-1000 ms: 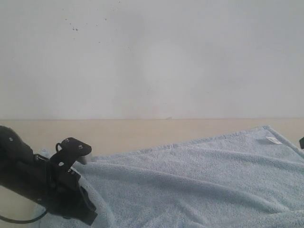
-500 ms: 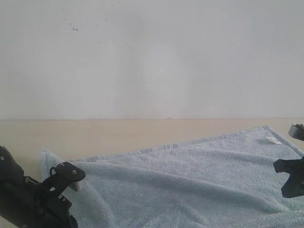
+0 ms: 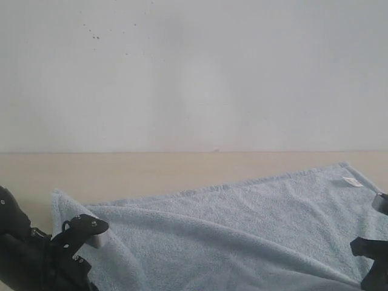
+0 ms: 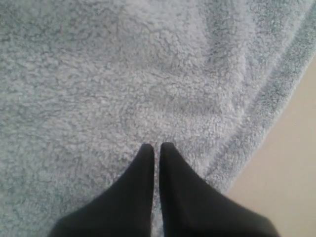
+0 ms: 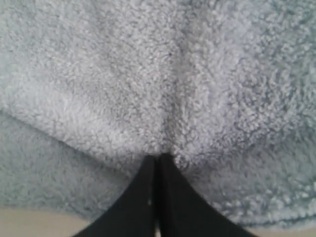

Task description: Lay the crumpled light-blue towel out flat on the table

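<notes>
Closest to you, at the near left, your left arm (image 3: 33,260) is a black shape low down. The left gripper (image 4: 157,146) has its two black fingers squeezed together, with only a thin line between them. The tips poke into the fluff of the towel (image 3: 242,224). You cannot tell if a bit of cloth is caught between them. Just beside those fingers runs the towel's hemmed edge (image 4: 261,113), and next to that is the bare table (image 4: 291,187).

At the near right, only a small black part of your right arm (image 3: 373,270) shows. The right gripper (image 5: 158,157) is squeezed tight too. Here the towel bunches into a little pucker right at the tips, so this gripper is pinching the towel. A thin strip of table shows beside its fingers.

The light-blue towel lies on the table and fills most of the near part of the scene, from your left arm to the right side. It is mostly opened out. Long soft folds run across it. At the left, the cloth humps up beside your left arm, and its left corner (image 3: 57,197) curls up a little. The far right corner lies flat, with a small white tag (image 3: 352,181) on it.

Past the towel's far edge there is a band of bare beige table. Behind that stands a white wall (image 3: 194,79) with a few dark specks (image 3: 96,36) high on the left.
</notes>
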Robot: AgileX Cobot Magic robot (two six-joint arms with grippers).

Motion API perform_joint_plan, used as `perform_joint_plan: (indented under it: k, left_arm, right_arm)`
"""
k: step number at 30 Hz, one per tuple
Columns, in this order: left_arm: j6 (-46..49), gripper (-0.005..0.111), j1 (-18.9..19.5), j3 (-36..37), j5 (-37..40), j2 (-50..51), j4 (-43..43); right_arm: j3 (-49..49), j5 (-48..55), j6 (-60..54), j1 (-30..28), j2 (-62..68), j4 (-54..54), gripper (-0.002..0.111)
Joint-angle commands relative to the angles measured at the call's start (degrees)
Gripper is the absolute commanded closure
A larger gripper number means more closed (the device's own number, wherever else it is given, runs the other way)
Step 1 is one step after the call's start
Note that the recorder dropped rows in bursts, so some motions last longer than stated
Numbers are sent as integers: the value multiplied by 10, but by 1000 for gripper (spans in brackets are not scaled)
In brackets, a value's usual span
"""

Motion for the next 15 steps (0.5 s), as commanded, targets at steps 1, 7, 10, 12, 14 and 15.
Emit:
perform_joint_plan:
  k: [1, 7, 10, 12, 14, 15]
  left_arm:
    - [-64, 103, -5, 3, 38, -6, 41]
    - [-227, 103, -5, 8, 86, -6, 170]
    - [-290, 103, -5, 17, 106, -6, 223]
    - [-292, 103, -5, 22, 119, -6, 225]
    - [-292, 103, -5, 21, 120, -12, 216]
    - [-288, 103, -5, 18, 112, -21, 210]
  right_arm:
    - [20, -20, 4, 0, -63, -6, 108]
    - [45, -39, 50, 0, -117, -54, 108]
    - [62, -53, 63, 0, -121, -65, 108]
    - [68, -61, 63, 0, -120, -65, 108]
    - [71, -66, 63, 0, -120, -63, 108]
    - [71, -64, 63, 0, -120, -63, 108]
